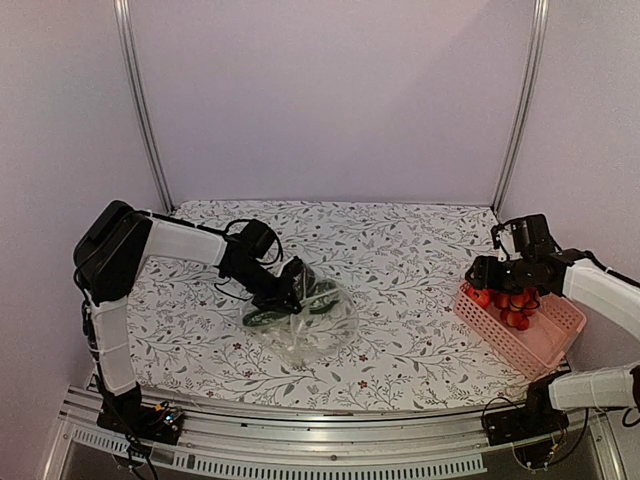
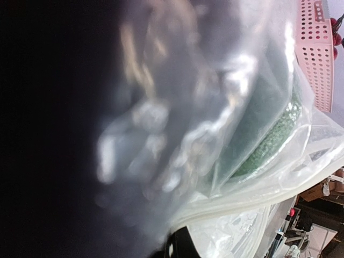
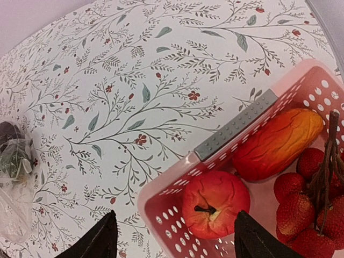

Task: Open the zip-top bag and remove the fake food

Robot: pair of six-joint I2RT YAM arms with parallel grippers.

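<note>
The clear zip-top bag lies left of centre on the floral table, with a green cucumber and dark pieces inside. My left gripper is at the bag's upper left edge, shut on its plastic. In the left wrist view the bag fills the frame and the cucumber shows through it; the fingers are mostly hidden. My right gripper is open and empty above the pink basket. In the basket are a red apple, an orange piece and strawberries.
The pink basket sits at the table's right front edge, under my right gripper. The bag also shows at the left edge of the right wrist view. Floral tablecloth lies between bag and basket. Walls and metal posts enclose the back.
</note>
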